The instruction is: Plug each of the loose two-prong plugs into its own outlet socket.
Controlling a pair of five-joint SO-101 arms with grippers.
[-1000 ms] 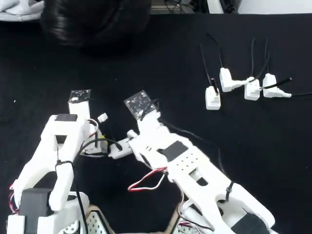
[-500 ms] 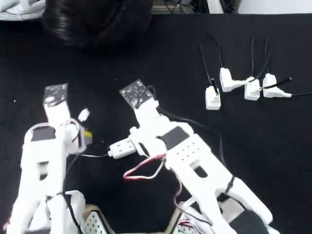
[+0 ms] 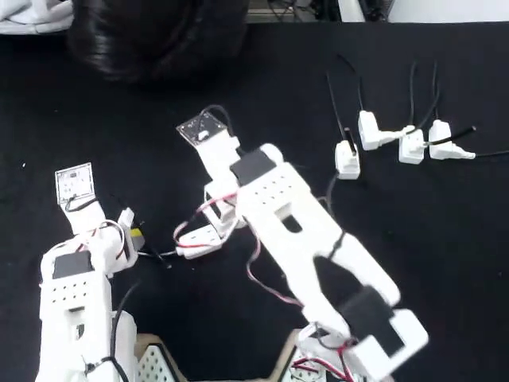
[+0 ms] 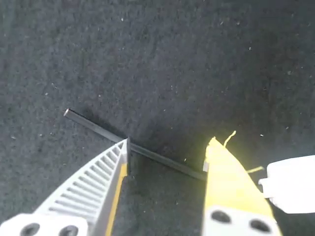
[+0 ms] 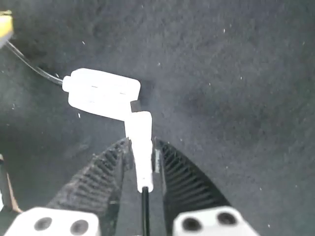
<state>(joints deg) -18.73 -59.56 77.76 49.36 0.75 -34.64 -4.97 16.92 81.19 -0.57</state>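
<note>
My right gripper [image 5: 141, 142] is shut on a white two-prong plug [image 5: 140, 147] whose black cord runs back between the fingers. The plug's tip meets one end of a white outlet socket [image 5: 101, 93], with a dark prong showing at the joint. In the high view this pair lies at the table's middle front: socket [image 3: 199, 239], right gripper [image 3: 216, 227]. The socket's thin black cord [image 4: 147, 153] lies on the cloth between the fingers of my left gripper [image 4: 167, 150], which stands open just left of the socket [image 3: 139, 236] without touching it.
Several white plug-and-socket pieces with black cords sit at the back right [image 3: 347, 159], [image 3: 411, 146]. A dark bulky shape [image 3: 151, 36] fills the back left. The table [image 3: 95, 119] is covered in black cloth. Red and white wires [image 3: 191, 231] loop from the right arm near the socket.
The left arm has drawn back to the left, away from the socket, and its gripper stands open over the cord. The right gripper has turned, keeping the plug at the socket.
</note>
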